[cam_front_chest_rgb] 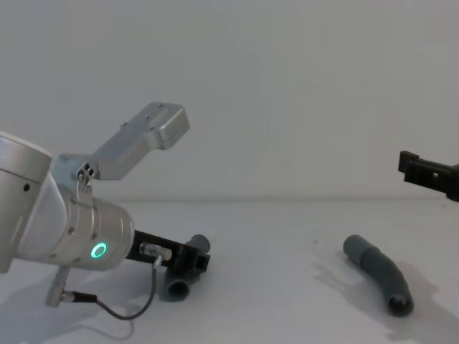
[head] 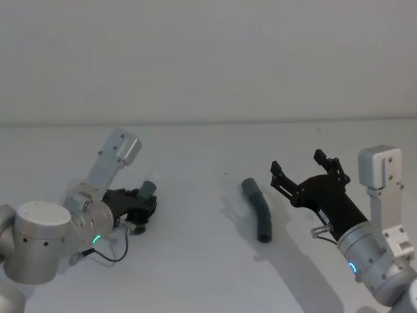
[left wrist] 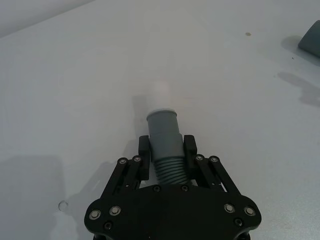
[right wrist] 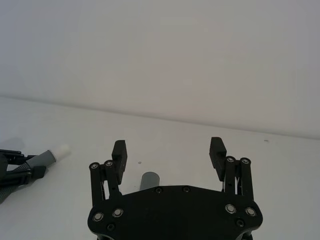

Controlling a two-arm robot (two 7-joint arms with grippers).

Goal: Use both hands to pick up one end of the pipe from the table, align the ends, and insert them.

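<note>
A curved, dark grey loose pipe piece (head: 258,210) lies flat on the white table (head: 195,274), one open mouth turned toward the robot and the other toward the far edge. Well to the left of that piece, the left gripper (head: 144,202) sits low over the table with its fingers pinching the second pipe piece (left wrist: 165,140) around its ribbed section. The smooth collar and a pale tip (left wrist: 161,92) jut out beyond the fingertips, and the wrist view shows this end still down at the surface. A green ring (cam_front_chest_rgb: 98,250) glows on the left wrist. Just to the right of the loose piece, the right gripper (head: 298,163) hangs above the table with its fingers spread wide and nothing between them, pointing level toward the far wall. The tabletop is matte and bare apart from soft shadows under the arms and the tube, and it meets a plain pale wall (head: 208,59) behind the loose piece.
</note>
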